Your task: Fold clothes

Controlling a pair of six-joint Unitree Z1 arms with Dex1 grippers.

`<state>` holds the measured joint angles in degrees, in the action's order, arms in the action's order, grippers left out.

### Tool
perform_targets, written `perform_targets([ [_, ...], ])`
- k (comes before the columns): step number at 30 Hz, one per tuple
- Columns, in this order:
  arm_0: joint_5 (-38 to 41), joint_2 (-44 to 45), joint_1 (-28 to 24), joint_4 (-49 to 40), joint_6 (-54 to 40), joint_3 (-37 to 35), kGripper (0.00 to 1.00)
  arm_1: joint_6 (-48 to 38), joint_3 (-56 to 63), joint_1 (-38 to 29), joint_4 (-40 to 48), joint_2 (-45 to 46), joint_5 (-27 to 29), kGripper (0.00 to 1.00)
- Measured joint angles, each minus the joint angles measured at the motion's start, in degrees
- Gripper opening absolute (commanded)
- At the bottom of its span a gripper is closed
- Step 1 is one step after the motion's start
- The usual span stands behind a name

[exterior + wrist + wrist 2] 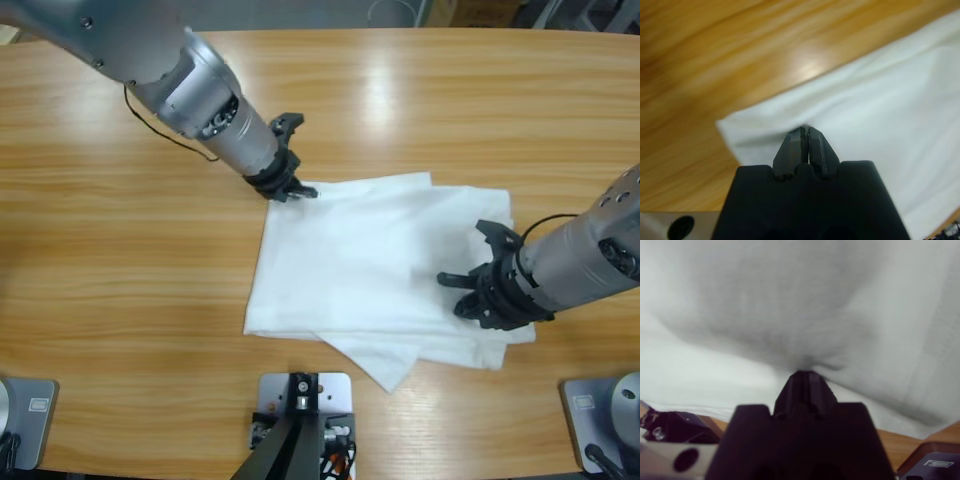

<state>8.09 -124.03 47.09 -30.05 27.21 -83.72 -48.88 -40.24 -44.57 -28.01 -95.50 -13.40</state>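
Observation:
The white shirt [360, 260] lies folded into a rough rectangle in the middle of the table, with a lower layer sticking out at its front right. My left gripper [300, 190] comes in from the upper left and sits at the shirt's far left corner. In the left wrist view its jaws [806, 131] are shut, with a small pinch of the shirt [880, 110] at their tips. My right gripper [458, 282] reaches in from the right onto the shirt's right side. Seen in the right wrist view, it [807, 372] is shut on cloth [790, 300] that puckers toward its tips.
The wooden table [120, 260] stretches bare to the left of the shirt and along the far side. A black cable [150, 120] hangs beside the left arm.

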Motion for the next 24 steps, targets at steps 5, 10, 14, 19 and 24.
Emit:
perform_targets([
  [5, -3.99, -0.27, -1.27, -3.10, 3.12, -1.52, 0.000, 0.00, 0.92, 0.00, 0.49, 0.71, 0.00, 0.000],
  [10, -5.08, -0.26, -3.76, -3.66, 5.04, -1.55, 0.000, 0.00, 1.16, 0.00, 0.70, 1.05, 0.00, 0.000],
  [14, -5.93, 0.03, -8.11, -3.60, 5.70, -1.54, 0.000, 0.01, 1.42, 0.00, 0.88, 1.28, 0.00, 0.000],
  [19, -6.27, 5.75, -10.01, -3.34, 4.77, -1.47, 0.000, 0.01, 1.74, 0.00, 1.84, 1.36, 0.00, 0.000],
  [24, -3.81, 14.94, -8.57, -3.32, 4.69, 2.40, 0.236, 1.47, 2.00, -0.08, 2.51, 2.61, 1.94, 1.000],
])
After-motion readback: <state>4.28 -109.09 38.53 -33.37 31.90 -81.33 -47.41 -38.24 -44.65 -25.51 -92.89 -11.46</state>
